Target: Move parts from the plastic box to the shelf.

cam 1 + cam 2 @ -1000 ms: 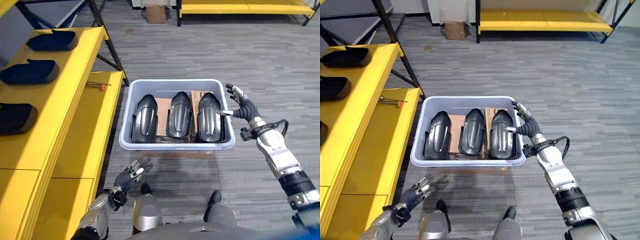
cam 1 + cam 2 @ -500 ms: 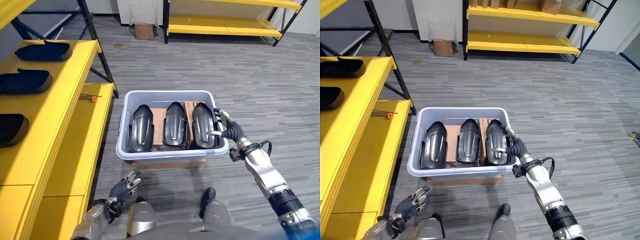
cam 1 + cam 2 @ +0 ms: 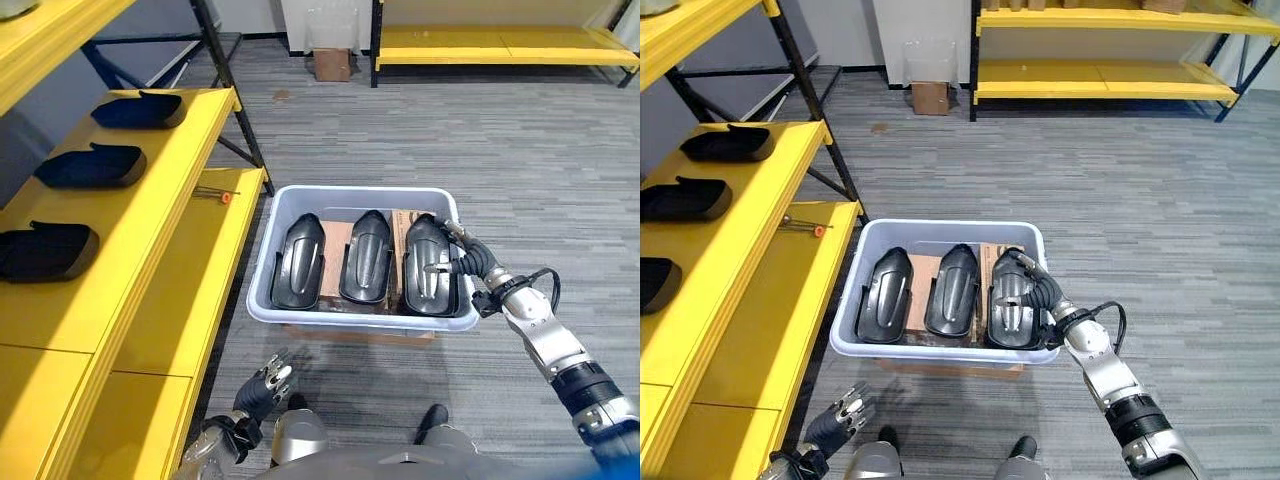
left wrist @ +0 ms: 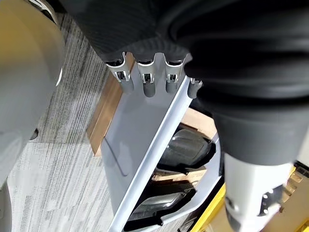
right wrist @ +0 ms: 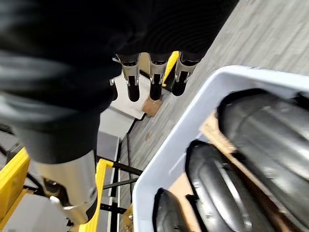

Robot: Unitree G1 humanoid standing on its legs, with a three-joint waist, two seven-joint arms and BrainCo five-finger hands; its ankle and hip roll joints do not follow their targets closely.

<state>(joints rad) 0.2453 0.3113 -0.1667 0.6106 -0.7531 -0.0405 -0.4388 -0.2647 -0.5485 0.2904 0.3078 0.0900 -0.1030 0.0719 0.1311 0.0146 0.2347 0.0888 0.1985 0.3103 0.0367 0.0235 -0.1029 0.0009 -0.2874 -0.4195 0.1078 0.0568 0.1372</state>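
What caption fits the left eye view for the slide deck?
Right hand reaching over the rightmost of three black parts in the grey plastic box, beside the yellow shelf holding three more.

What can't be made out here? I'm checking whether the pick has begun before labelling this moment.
- Right hand on the rightmost part: eye views show fingers over it, but they are open, not closed round it.
- Cardboard under the parts: the parts cover most of it.
- Plastic box floor: hidden by parts and cardboard.
- Nearest part on the shelf: cut off by the left eye view's edge.
- Left hand: low, idle.
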